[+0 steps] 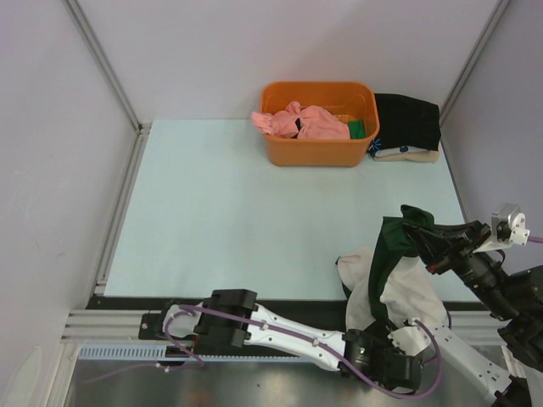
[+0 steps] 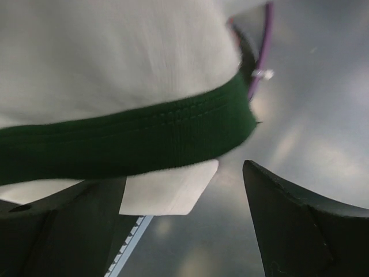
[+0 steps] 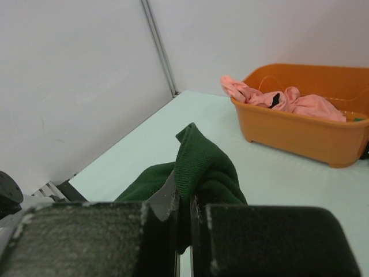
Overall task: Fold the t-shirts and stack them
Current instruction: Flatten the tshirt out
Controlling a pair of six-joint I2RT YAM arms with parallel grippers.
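A cream t-shirt (image 1: 399,292) with dark green sleeves hangs crumpled over the table's near right edge. My right gripper (image 1: 422,231) is shut on a bunched green sleeve (image 3: 204,167) and holds it above the table; in the right wrist view the jaws (image 3: 190,210) pinch the fold. My left gripper (image 1: 379,337) is below the table's front edge under the hanging shirt. In the left wrist view it (image 2: 184,231) is open and empty. The shirt's cream cloth (image 2: 115,52) and a green hem (image 2: 127,138) hang just beyond its fingertips.
An orange bin (image 1: 318,151) stands at the back, holding a pink shirt (image 1: 301,120); both show in the right wrist view, bin (image 3: 305,130) and shirt (image 3: 277,98). Right of the bin a folded black shirt (image 1: 409,119) lies on a beige one (image 1: 411,155). Walls enclose the table.
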